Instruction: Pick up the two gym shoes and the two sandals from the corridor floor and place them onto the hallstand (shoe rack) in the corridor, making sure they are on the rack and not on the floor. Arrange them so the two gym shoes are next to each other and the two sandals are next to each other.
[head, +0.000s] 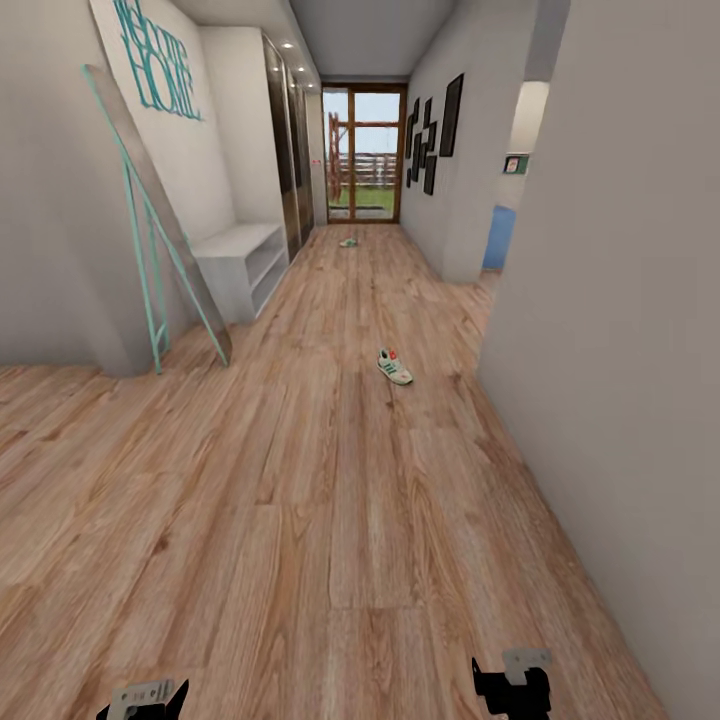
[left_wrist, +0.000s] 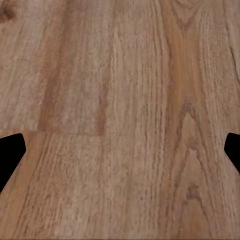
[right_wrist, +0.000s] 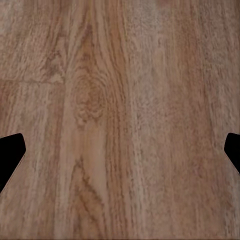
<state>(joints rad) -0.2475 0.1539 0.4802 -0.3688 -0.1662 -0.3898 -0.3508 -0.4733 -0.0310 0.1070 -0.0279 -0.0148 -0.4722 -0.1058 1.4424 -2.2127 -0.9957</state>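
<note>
Both tools' jaws gape over corridor floor (head: 300, 520); hallstand (head: 245, 262) stands left.

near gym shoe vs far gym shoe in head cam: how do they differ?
The near gym shoe lies mid-corridor, toward the right wall; the far gym shoe lies near the glass door, past the hallstand.
The near one shows its green stripes and red-orange patch clearly; the far one is too small to make out more than a pale shape with a hint of green.
Both sit on the corridor floor, off the rack, untouched.
</note>
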